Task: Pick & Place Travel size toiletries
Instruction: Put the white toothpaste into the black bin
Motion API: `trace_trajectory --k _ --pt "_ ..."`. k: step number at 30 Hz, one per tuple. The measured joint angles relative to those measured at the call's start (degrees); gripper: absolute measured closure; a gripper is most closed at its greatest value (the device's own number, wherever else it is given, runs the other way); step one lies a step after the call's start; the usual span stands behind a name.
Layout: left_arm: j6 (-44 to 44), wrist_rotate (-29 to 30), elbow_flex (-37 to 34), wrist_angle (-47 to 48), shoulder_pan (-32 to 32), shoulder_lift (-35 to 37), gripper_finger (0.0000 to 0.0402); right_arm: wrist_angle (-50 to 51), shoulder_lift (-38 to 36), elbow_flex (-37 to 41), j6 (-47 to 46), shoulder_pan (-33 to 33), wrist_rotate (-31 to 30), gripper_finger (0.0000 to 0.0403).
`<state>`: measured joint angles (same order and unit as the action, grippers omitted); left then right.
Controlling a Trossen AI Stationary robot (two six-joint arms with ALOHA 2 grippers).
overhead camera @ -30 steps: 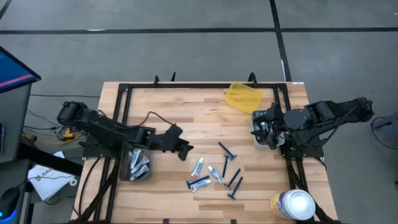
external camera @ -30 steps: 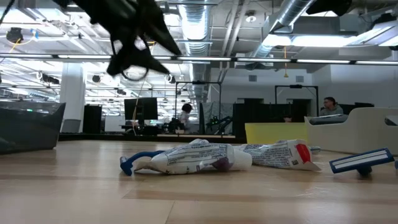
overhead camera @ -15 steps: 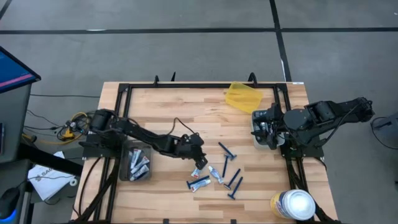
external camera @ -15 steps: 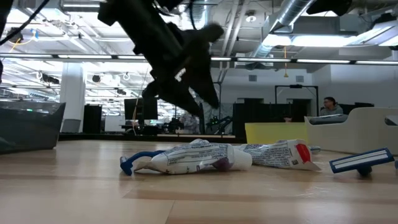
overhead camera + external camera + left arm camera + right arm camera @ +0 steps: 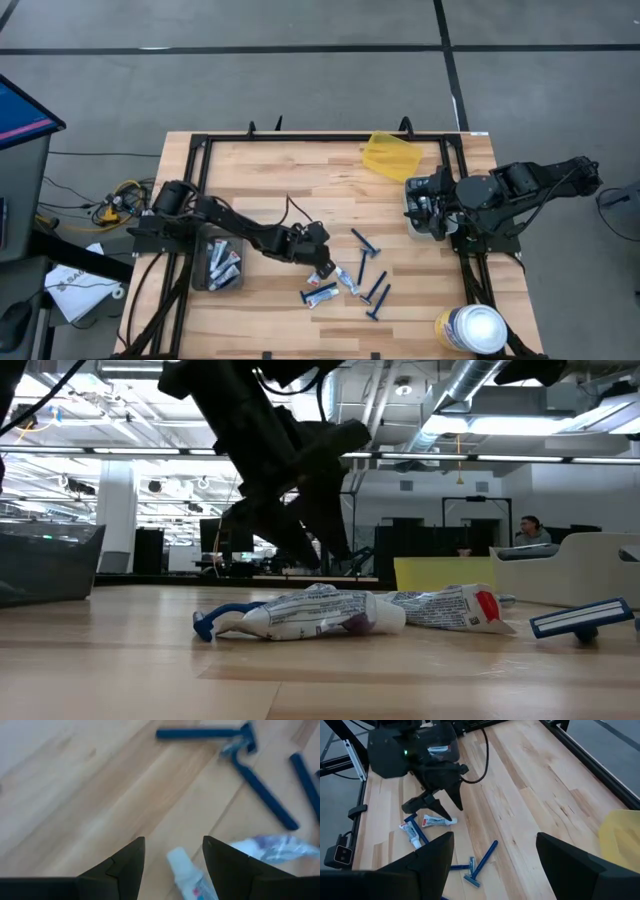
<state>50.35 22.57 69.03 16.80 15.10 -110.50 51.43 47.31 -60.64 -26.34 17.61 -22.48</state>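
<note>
L gripper point(image 5: 322, 264) is hovering over mid counter point(image 5: 300, 180), fingers point(image 5: 125, 865) spread wide w/ nothing between them but a white squeeze tube point(image 5: 187, 875) lying on the wood just below the gap, not touching either finger. In the high view that tube point(image 5: 319, 267) is lying right at the fingertips, long axis running diagonally near-left to far-right. A second tube point(image 5: 346, 281) is lying just to its right, a third point(image 5: 320, 295) nearer the front edge, running approx left-right. Dark-blue razors point(image 5: 366, 243) are scattered to the right of the tubes, handles mostly running near-to-far or on a diagonal; two point(image 5: 240, 750) are meeting head to head in the L wrist view. A grey bin point(image 5: 222, 264) at the left is holding more toiletries.

R gripper point(image 5: 418, 205) is waiting at the right edge, fingers point(image 5: 427, 857) standing wide apart, empty.

Counter is light butcher-block wood in a black frame; yellow plastic bin point(image 5: 388, 155) at far side, white-lidded canister point(image 5: 470, 328) at near-right corner. Behind: open office, exposed ducts, a seated person point(image 5: 530, 530) far right.
</note>
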Motion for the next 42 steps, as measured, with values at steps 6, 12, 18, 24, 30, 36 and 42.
trace_trajectory --k 6,12,18,24,30,36,42 --pt "2.57 0.52 0.07 -0.06 0.43 -2.29 0.0206 0.0 -0.02 0.0 0.86 0.0 0.02 0.0127" --pt "2.6 0.53 0.07 0.05 0.34 -4.22 0.0206 0.01 -0.01 0.0 1.02 0.0 0.02 0.0127" --pt "3.78 -0.5 0.31 1.04 0.38 -6.09 0.0226 0.22 -0.01 0.0 0.99 0.01 0.1 0.0127" --pt "5.44 -1.59 0.1 2.72 0.19 -4.64 0.0294 0.32 0.0 -0.01 1.0 0.02 0.13 0.0127" --pt "5.02 -3.71 0.03 4.45 -0.21 -3.95 0.0387 0.36 0.0 0.0 1.28 0.0 0.13 0.0127" --pt "-0.33 -5.55 -0.12 4.48 0.03 -1.97 0.0377 0.4 -0.01 0.0 1.3 0.0 0.12 0.0127" --pt "-29.12 -5.43 -0.12 5.71 -0.07 4.91 0.0315 0.4 -0.02 0.0 1.45 0.0 0.13 0.0127"
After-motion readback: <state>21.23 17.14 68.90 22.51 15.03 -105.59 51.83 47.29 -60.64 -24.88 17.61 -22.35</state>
